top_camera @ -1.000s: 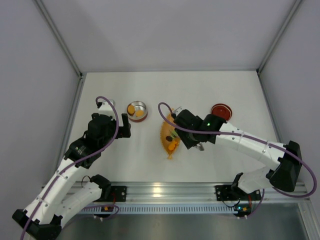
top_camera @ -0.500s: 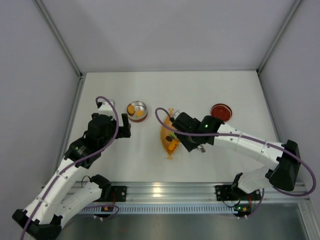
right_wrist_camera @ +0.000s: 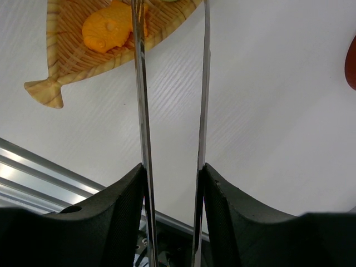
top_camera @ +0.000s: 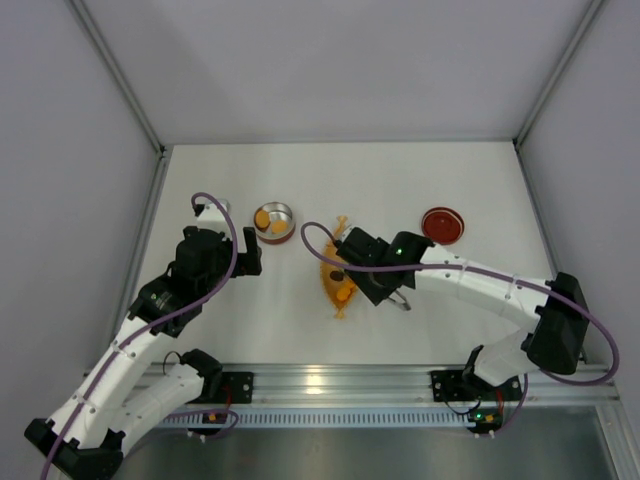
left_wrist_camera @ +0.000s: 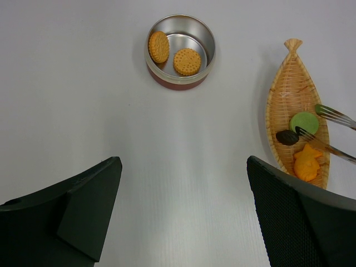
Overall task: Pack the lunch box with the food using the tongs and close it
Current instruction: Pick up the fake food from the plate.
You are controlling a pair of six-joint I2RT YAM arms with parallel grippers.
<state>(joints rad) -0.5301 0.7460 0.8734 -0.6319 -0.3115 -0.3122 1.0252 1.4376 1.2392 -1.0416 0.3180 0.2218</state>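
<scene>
On the white surface (top_camera: 450,180) the right gripper (right_wrist_camera: 173,172), jaws clamping slim silver tongs (right_wrist_camera: 141,111), has slid their tips astride the green disc (left_wrist_camera: 304,121) in the orange woven tray (left_wrist_camera: 289,72), seemingly ready to pinch; the left gripper (left_wrist_camera: 182,161) gapes empty.

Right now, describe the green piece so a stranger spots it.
Look at the fish-shaped woven tray right of the tin. Among its three pieces, the green piece alone is a flat disc, beside a brown lump and an orange fish.
</scene>
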